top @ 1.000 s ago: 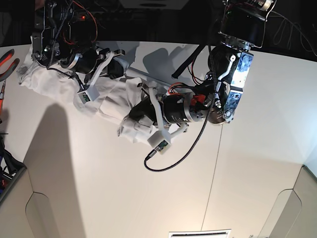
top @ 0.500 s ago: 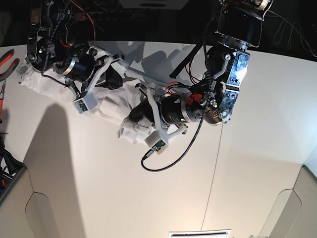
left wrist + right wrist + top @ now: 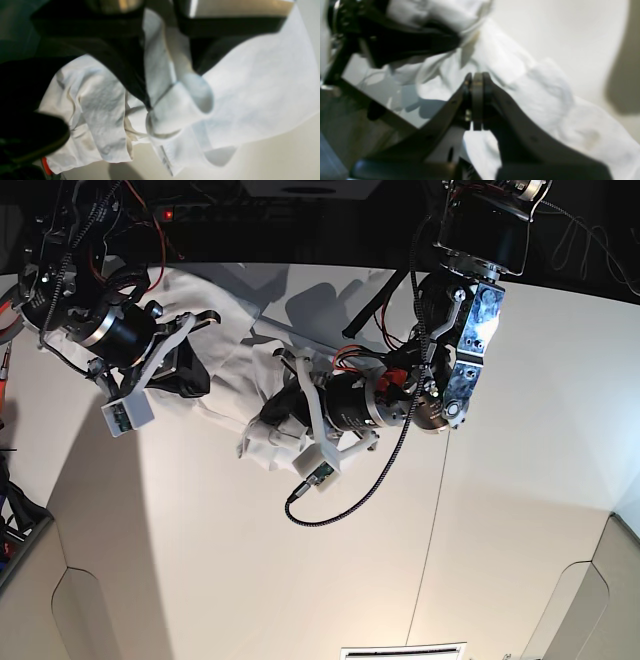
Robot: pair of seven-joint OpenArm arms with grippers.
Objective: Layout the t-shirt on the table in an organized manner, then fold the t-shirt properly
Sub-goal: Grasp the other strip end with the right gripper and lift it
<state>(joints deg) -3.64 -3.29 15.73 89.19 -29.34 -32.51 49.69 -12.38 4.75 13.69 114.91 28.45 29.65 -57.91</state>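
White t-shirt (image 3: 236,370) lies crumpled on the table (image 3: 300,580), bunched between the two arms and spreading beneath both. Left gripper (image 3: 160,107) pinches a rolled fold of the cloth between its dark fingers (image 3: 130,72). Right gripper (image 3: 476,82) hovers well above the fabric, jaws pressed together with nothing caught between them.

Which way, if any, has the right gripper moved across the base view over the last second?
Yes. The right gripper has swung down and toward the left, away from the table's far edge, jaws shut, with the t-shirt beneath it.
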